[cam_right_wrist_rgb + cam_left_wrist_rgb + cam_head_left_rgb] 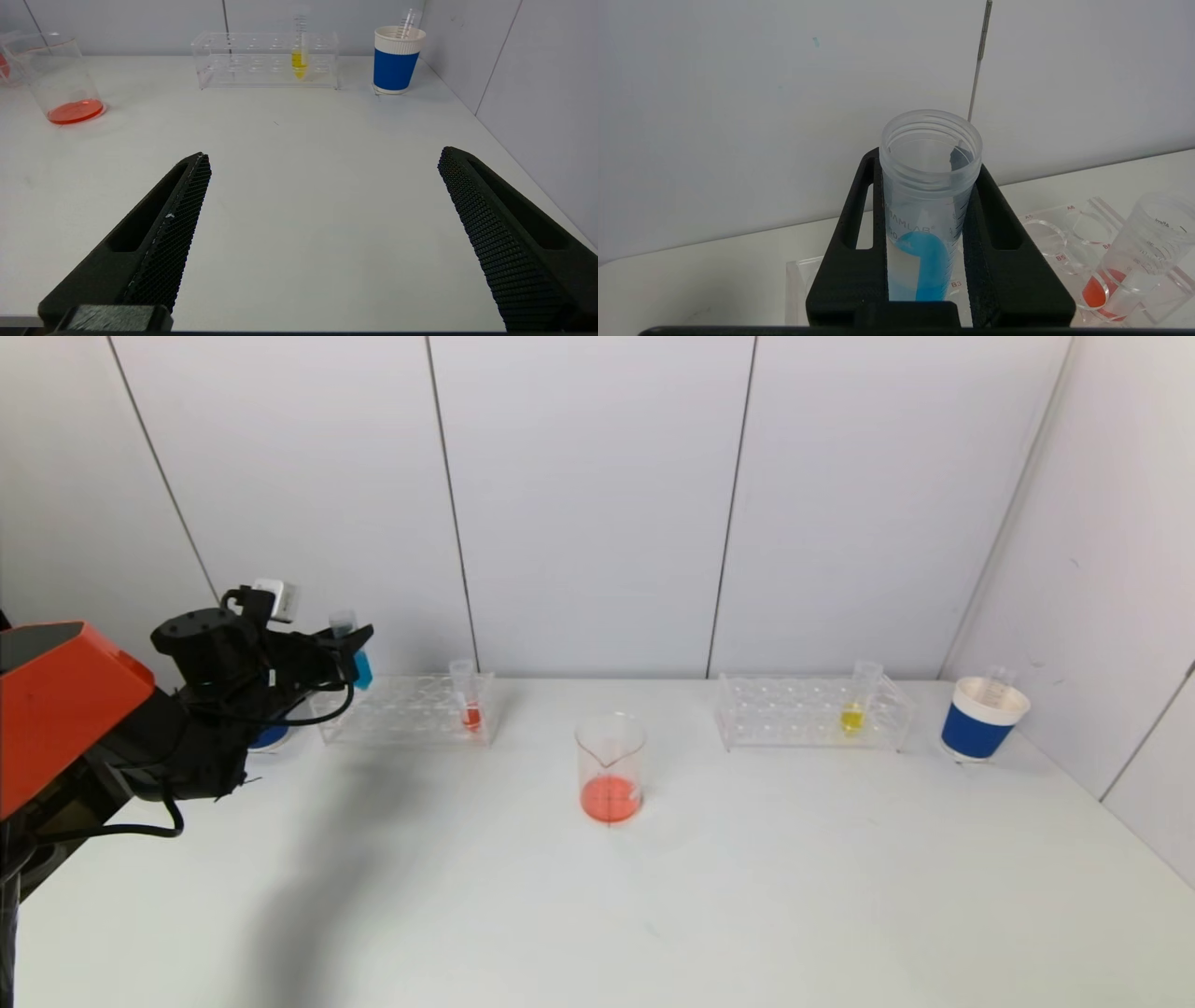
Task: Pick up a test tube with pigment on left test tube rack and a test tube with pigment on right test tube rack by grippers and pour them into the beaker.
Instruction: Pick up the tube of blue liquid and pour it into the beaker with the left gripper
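Holding one blue-pigment test tube [924,224] clamped between its fingers, the left gripper [350,649] hangs above the far-left end of the left test tube rack [401,709], well to the left of the beaker [611,767]. Two clear racks stand behind the beaker, the right test tube rack [810,711] to its right. One beaker carries a shallow orange-red pool. Two blue-banded cups are visible: one paper cup [982,719] right of the right rack, another half hidden behind the left arm. Three pigment tubes counted: blue held, red tube [470,695] and yellow tube [857,700] racked. Judged light, rigid, smooth plastic; liable to slip, so grip mid-barrel below the threaded rim. Right gripper [322,210]: jaws wide apart, empty, high over the table short of the right rack.
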Robot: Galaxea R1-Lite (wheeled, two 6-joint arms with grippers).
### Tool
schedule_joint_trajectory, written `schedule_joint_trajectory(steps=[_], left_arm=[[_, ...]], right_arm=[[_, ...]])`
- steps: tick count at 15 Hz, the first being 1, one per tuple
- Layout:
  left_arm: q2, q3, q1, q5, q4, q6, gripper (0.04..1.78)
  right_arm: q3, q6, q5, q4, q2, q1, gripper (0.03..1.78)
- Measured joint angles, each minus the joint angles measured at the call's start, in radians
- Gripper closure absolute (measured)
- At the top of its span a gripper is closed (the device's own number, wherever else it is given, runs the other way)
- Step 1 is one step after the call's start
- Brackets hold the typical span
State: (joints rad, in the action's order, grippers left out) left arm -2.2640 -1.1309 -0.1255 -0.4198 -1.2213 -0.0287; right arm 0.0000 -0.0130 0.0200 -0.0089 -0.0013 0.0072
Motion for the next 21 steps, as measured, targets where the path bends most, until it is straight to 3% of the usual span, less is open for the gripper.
schedule_joint_trajectory(steps=[12,21], left_arm=[[0.110,-0.013,0.026,0.008,0.105,0.004,1.35],[0.281,0.023,0.169,0.021,0.232,0.052,1.35]], right_arm=[[0.000,0.000,0.000,0.000,0.000,0.000,0.04],[0.000,0.000,0.000,0.000,0.000,0.000,0.04]])
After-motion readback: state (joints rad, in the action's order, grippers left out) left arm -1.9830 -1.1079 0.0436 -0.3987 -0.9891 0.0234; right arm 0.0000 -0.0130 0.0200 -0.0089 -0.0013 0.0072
